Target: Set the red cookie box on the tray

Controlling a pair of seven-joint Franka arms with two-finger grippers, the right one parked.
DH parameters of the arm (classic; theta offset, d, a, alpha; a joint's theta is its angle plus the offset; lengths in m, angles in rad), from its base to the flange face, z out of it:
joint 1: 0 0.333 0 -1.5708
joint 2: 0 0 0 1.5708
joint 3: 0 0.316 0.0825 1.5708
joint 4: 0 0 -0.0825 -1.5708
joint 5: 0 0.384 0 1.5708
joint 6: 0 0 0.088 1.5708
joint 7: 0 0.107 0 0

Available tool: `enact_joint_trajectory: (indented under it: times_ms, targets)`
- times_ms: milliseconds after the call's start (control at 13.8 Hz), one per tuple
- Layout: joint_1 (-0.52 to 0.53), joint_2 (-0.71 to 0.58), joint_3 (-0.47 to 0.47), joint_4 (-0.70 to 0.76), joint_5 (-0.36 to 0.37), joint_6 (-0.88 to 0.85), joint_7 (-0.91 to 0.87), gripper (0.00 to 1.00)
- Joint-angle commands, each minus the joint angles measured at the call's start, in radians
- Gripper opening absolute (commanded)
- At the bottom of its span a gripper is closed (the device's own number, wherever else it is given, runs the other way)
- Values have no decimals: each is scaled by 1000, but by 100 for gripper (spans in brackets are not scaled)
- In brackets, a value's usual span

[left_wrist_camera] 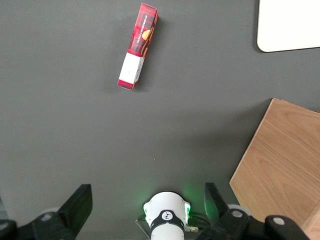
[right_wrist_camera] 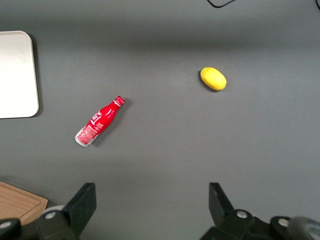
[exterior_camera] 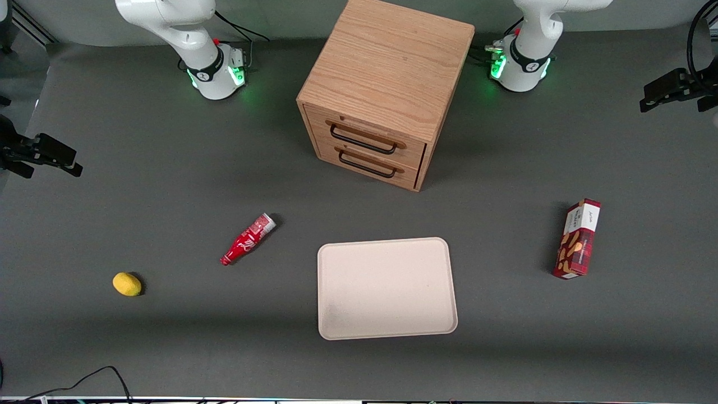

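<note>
Toward the working arm's end of the table, the red cookie box (exterior_camera: 578,239) lies flat on the dark grey tabletop (exterior_camera: 168,185), its white end panel pointing away from the front camera and its cookie pictures facing up. It sits well apart from the tray (exterior_camera: 387,288), which rests near the middle of the table, nearer the front camera than the wooden drawer cabinet (exterior_camera: 387,90) (two drawers, both with dark handles, both closed). Nothing rests on the tray.

From the wrist camera, the gripper (left_wrist_camera: 147,210) hangs high over the table with its two fingers (left_wrist_camera: 80,205) spread wide, holding nothing. It is above bare tabletop, with the box (left_wrist_camera: 138,46) well clear of it and a corner of the tray (left_wrist_camera: 290,25) also in sight.

Toward the parked arm's end, a red soda bottle (exterior_camera: 248,239) lies on its side, and a yellow lemon (exterior_camera: 127,284) sits nearer that end still, a little closer to the front camera.
</note>
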Motion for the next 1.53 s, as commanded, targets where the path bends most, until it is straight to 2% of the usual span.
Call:
enact_joint_trajectory:
  times_ms: [0, 800, 945, 1164, 1309, 1455]
  targets:
    - [-4, -22, -1, -21, 10, 3, -15, 100]
    - [-1, -22, 6, -22, 10, 6, 6, 100]
    - [7, 9, 44, -42, 14, 49, 128, 100]
    - [7, 64, 120, -177, 10, 225, 370, 100]
    - [8, 112, 133, -295, -5, 386, 483, 100]
    - [8, 194, 134, -337, -28, 495, 511, 100]
